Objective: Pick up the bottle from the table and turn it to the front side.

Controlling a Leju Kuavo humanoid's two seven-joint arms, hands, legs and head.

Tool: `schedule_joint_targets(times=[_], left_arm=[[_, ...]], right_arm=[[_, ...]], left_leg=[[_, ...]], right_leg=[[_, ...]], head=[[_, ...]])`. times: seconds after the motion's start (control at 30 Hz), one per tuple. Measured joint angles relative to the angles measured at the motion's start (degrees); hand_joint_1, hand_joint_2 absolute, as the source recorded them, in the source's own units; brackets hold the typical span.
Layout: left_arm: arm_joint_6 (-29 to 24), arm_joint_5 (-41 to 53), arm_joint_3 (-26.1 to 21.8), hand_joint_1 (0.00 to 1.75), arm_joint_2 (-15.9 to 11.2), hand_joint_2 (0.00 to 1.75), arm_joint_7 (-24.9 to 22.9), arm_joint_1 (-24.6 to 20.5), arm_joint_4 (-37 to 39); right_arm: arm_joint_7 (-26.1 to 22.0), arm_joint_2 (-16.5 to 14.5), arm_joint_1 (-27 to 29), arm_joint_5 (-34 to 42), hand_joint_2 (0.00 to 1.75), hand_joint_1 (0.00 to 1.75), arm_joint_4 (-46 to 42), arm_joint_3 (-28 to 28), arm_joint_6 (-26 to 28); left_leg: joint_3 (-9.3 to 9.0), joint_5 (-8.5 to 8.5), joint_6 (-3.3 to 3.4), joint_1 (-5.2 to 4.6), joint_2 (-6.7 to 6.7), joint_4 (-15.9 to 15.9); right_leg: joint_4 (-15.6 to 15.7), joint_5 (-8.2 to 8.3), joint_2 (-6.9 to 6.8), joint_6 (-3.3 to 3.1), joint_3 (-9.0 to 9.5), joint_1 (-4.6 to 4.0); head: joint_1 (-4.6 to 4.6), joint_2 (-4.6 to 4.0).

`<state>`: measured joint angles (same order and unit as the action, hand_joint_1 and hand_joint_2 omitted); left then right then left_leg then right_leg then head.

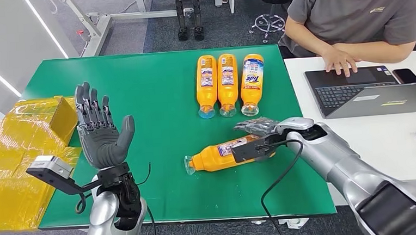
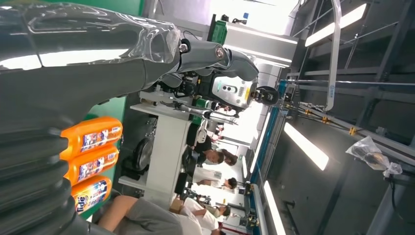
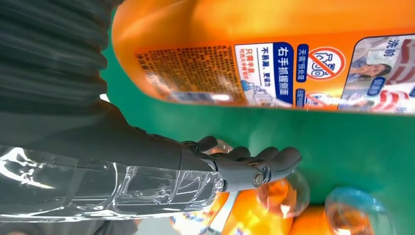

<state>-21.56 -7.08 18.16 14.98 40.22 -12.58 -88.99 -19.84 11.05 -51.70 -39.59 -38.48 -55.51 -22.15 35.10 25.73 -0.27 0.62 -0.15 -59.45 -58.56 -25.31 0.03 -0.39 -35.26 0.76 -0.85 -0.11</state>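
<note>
The lone orange Tide detergent bottle [image 1: 219, 156] lies on its side on the green desk [image 1: 161, 98], cap toward the robot's left, apart from the three bottles [image 1: 226, 83] lined up further back. The right hand [image 1: 261, 133] is at its base end, fingers [image 3: 254, 164] extended and slightly apart beside the body, not yet closed on it. This looks like the reach before pickup: next the fingers must wrap the body firmly; the left hand [image 1: 102, 129] hovers upright, fingers spread, holding nothing.
</note>
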Motion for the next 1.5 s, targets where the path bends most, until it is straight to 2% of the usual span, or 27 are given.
schedule_joint_targets(times=[0.83, 0.87, 0.9, 0.93, 0.97, 1.0, 1.03, 1.07, 1.33, 1.5], left_arm=[[1.04, -0.32, -0.02, 0.00, 0.54, 1.75, 0.00, -0.65, 0.47], [1.00, -0.33, -0.02, 0.00, 0.54, 1.75, 0.00, -0.65, 0.47], [0.95, -0.35, -0.02, 0.00, 0.54, 1.75, 0.00, -0.65, 0.47], [0.90, -0.37, -0.02, 0.00, 0.54, 1.75, 0.00, -0.65, 0.47], [0.83, -0.38, -0.02, 0.00, 0.54, 1.75, 0.00, -0.65, 0.47], [0.78, -0.38, -0.02, 0.00, 0.54, 1.75, 0.00, -0.64, 0.47], [0.73, -0.38, -0.02, 0.00, 0.54, 1.75, 0.00, -0.64, 0.47], [0.70, -0.37, -0.02, 0.00, 0.54, 1.75, 0.00, -0.64, 0.47], [0.67, 0.02, -0.20, 0.00, 0.51, 1.75, 0.00, -0.55, 0.37], [0.97, 0.70, -0.46, 0.00, 0.48, 1.75, 0.00, 0.35, -0.59]], right_arm=[[-0.32, -0.02, 0.11, 2.41, 1.75, 0.00, 4.95, -5.16, -0.38], [-0.06, -0.02, 0.14, 2.40, 1.75, 0.10, 4.98, -5.26, 0.05], [0.34, -0.02, 0.21, 2.34, 1.75, 0.51, 5.00, -5.39, 0.75], [0.81, -0.02, 0.32, 2.20, 1.75, 0.84, 5.01, -5.57, 1.76], [1.24, -0.02, 0.47, 2.02, 1.75, 1.27, 5.02, -5.75, 3.01], [1.59, -0.02, 0.65, 1.83, 1.75, 1.60, 5.02, -5.95, 4.52], [1.84, -0.02, 0.86, 1.67, 1.75, 1.63, 5.01, -6.12, 6.07], [2.07, -0.05, 1.07, 1.56, 1.75, 1.74, 5.01, -6.23, 7.57], [3.81, -0.90, 3.38, 0.12, 1.75, 1.75, 4.51, -6.34, 18.77], [6.31, -1.78, 6.98, -1.98, 1.75, 1.75, 2.09, -5.40, 29.25]], left_leg=[[-0.02, 0.00, 0.00, 0.00, 0.01, -0.01], [-0.02, 0.00, 0.00, 0.00, 0.01, -0.01], [-0.03, 0.00, 0.00, 0.00, 0.01, -0.01], [-0.03, -0.01, 0.01, 0.00, 0.02, -0.01], [-0.03, -0.01, 0.01, 0.00, 0.02, -0.01], [-0.03, -0.01, 0.02, 0.00, 0.02, -0.01], [-0.03, -0.01, 0.02, 0.00, 0.02, -0.01], [-0.03, -0.01, 0.02, 0.00, 0.02, -0.01], [-0.04, -0.05, 0.06, 0.00, 0.01, 0.00], [-0.03, -0.05, 0.06, 0.01, -0.03, 0.00]], right_leg=[[0.00, 0.00, 0.02, 0.00, 0.00, 0.00], [0.00, 0.00, 0.02, 0.00, 0.00, 0.00], [0.00, 0.00, 0.02, 0.00, 0.00, 0.00], [0.00, 0.00, 0.02, 0.00, 0.01, 0.00], [0.00, 0.00, 0.02, 0.00, 0.01, 0.00], [0.00, 0.01, 0.01, 0.01, 0.02, 0.00], [0.00, 0.01, 0.01, 0.01, 0.03, 0.00], [0.00, 0.01, 0.01, 0.01, 0.04, 0.00], [0.00, 0.04, 0.01, 0.05, 0.07, 0.00], [0.00, 0.03, -0.04, 0.04, 0.07, -0.01]], head=[[0.00, 0.00], [0.00, 0.00], [0.00, 0.00], [0.00, 0.00], [0.00, 0.00], [0.00, 0.00], [0.00, 0.00], [0.00, 0.00], [0.01, 0.00], [-0.01, 0.00]])
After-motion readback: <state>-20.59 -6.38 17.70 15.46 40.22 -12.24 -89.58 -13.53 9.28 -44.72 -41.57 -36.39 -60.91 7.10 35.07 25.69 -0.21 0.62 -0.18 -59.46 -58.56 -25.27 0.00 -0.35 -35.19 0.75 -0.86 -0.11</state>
